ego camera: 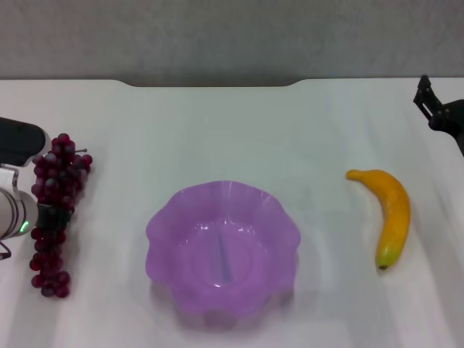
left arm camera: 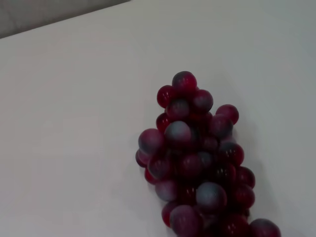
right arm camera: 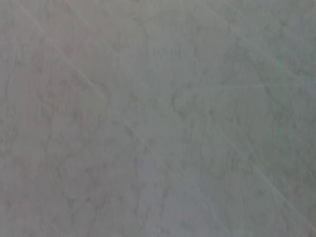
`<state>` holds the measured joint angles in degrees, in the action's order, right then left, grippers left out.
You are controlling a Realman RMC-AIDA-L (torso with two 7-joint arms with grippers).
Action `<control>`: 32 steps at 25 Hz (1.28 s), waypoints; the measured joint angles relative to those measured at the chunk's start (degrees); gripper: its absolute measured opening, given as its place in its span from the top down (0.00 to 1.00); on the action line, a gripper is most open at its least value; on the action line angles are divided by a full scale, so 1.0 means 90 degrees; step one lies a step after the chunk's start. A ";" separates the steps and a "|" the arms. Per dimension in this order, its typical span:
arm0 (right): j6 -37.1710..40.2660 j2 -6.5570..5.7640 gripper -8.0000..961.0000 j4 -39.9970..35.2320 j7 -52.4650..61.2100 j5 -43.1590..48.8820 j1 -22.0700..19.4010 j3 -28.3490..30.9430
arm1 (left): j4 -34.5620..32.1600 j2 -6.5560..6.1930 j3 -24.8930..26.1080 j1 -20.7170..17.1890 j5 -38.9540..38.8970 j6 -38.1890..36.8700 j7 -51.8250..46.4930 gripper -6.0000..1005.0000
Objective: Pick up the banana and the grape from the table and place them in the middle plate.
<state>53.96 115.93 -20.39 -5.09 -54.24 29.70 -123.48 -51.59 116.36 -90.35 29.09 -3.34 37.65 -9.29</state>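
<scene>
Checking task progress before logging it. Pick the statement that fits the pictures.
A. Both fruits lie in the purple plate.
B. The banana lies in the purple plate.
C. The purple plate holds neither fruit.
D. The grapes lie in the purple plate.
C: the middle plate is bare inside, the grape is held on the robot's left by the left gripper, and the banana lies on its right.

left hand (ego camera: 51, 214): low at left edge | right hand (ego camera: 435, 109): raised, far right
</scene>
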 joint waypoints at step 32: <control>0.0004 0.0000 0.08 0.0000 0.0000 -0.0047 -0.0049 0.0000 | -0.0846 0.0009 -0.0410 -0.0241 0.0066 -0.0242 0.0023 0.55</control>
<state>53.99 115.93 -20.40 -5.09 -54.67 29.26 -123.48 -59.20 116.44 -94.04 26.92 -2.74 35.47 -9.09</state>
